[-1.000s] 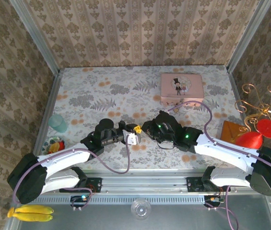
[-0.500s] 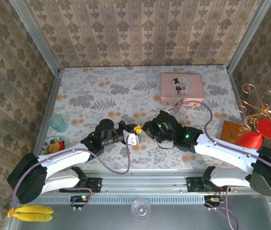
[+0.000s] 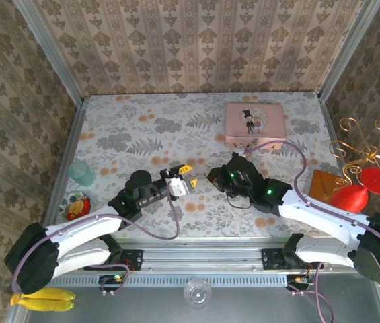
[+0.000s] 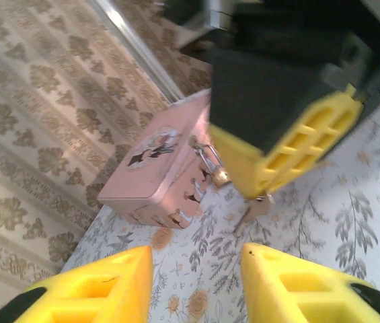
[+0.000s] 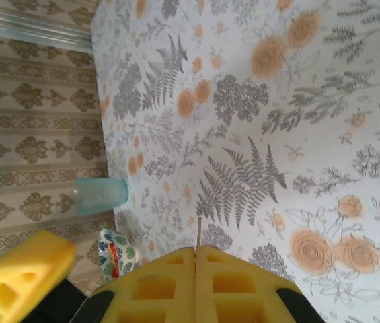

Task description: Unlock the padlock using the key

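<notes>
My right gripper [image 5: 196,256] is shut on the key [image 5: 198,232], whose thin dark blade sticks out past the yellow fingertips. In the left wrist view the key [image 4: 251,208] hangs from the right gripper [image 4: 263,178] above the table. Behind it, the small brass padlock [image 4: 215,171] with its silvery shackle sits at the front of the pink tin [image 4: 156,171]. My left gripper [image 4: 196,276] is open with nothing between its fingers. From above, the left gripper [image 3: 184,176] and right gripper [image 3: 212,176] stand a short gap apart at mid-table.
The pink tin [image 3: 255,121] stands at the back right. A teal cup [image 3: 81,173] and a patterned bowl [image 3: 77,204] are by the left wall. A gold wire stand [image 3: 364,145], red pieces [image 3: 361,192] and an orange box [image 3: 324,183] crowd the right side.
The left gripper has opened. The right gripper closed on the key and shifted slightly right, so a gap now separates the two.
</notes>
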